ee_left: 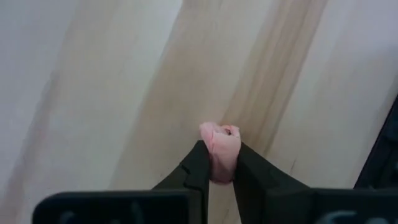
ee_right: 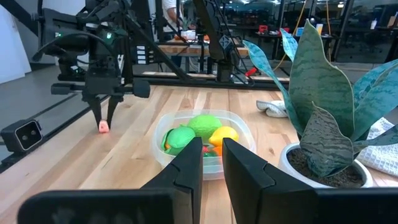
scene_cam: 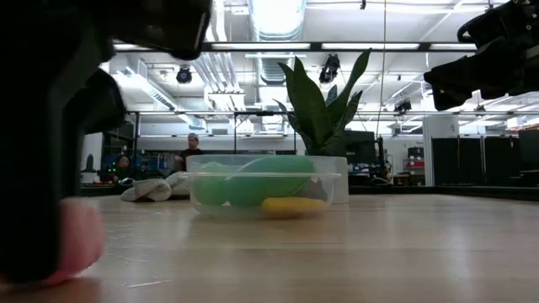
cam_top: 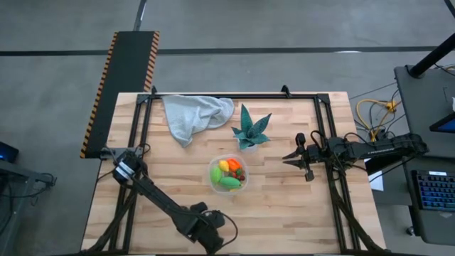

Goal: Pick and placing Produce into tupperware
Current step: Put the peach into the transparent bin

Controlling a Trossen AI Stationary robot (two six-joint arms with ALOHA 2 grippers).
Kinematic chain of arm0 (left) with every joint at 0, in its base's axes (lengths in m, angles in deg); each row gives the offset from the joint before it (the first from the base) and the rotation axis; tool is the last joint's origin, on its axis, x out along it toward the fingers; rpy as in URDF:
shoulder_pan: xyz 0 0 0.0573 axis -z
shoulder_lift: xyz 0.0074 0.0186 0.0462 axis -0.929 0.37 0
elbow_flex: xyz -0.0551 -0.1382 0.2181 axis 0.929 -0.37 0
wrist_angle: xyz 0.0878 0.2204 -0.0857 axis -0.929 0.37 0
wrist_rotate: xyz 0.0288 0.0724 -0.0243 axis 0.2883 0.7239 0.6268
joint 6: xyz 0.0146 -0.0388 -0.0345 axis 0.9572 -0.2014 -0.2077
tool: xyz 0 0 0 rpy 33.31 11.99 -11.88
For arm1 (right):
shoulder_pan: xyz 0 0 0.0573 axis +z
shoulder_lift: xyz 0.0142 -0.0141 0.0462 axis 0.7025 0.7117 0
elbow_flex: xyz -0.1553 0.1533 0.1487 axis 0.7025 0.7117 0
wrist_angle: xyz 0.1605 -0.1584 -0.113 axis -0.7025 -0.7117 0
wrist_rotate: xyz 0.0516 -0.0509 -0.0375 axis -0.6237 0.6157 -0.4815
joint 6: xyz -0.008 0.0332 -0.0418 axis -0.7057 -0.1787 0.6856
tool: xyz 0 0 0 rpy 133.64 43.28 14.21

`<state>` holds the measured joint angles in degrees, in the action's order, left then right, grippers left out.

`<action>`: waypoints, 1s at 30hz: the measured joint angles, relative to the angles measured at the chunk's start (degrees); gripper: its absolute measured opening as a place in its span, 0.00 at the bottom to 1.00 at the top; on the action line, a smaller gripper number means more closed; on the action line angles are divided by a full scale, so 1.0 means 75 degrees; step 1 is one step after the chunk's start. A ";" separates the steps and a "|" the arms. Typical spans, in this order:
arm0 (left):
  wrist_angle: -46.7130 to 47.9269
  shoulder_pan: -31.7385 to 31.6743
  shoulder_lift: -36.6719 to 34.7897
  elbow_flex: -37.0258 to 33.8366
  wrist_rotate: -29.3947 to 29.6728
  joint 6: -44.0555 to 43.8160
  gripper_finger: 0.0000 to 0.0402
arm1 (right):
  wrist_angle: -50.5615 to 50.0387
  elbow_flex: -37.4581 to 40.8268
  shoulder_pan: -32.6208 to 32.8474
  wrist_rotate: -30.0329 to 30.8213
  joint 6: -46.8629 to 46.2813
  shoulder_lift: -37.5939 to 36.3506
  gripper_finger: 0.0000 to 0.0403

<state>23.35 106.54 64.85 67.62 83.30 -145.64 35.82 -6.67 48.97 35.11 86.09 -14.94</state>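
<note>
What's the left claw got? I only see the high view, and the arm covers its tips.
Observer: Left wrist view: the left claw is shut on a small pink piece.
Operator: Lifted, or down on the wood?
Observer: Right wrist view puts the piece low at the table, apart from the tupperware. I cannot tell whether it touches.
Operator: Right claw?
Observer: The right claw is open and holds nothing. Low view shows it high above the table.
</note>
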 joint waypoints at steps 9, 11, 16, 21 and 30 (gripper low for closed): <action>0.0107 -0.0408 -0.0866 -0.0040 0.0337 0.0818 0.06 | -0.0032 0.0000 0.0002 0.0000 -0.0079 -0.0003 0.13; 0.0131 -0.0496 -0.1012 -0.0044 0.0504 0.1085 0.06 | -0.0035 0.0000 0.0000 0.0000 -0.0079 0.0000 0.13; 0.0706 -0.0989 -0.1293 -0.0035 0.0775 0.2077 0.06 | -0.0031 0.0000 0.0000 -0.0001 -0.0082 -0.0002 0.13; 0.0762 -0.1710 -0.1322 -0.0061 0.0880 0.3339 0.06 | -0.0027 0.0000 0.0000 0.0000 -0.0081 -0.0003 0.13; 0.1086 -0.2681 -0.1331 -0.0080 0.1065 0.4784 0.06 | -0.0097 0.0000 0.0002 -0.0003 -0.0082 -0.0003 0.13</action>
<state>31.49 86.42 54.87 67.02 91.29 -109.76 35.09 -6.67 48.99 35.09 85.48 -14.96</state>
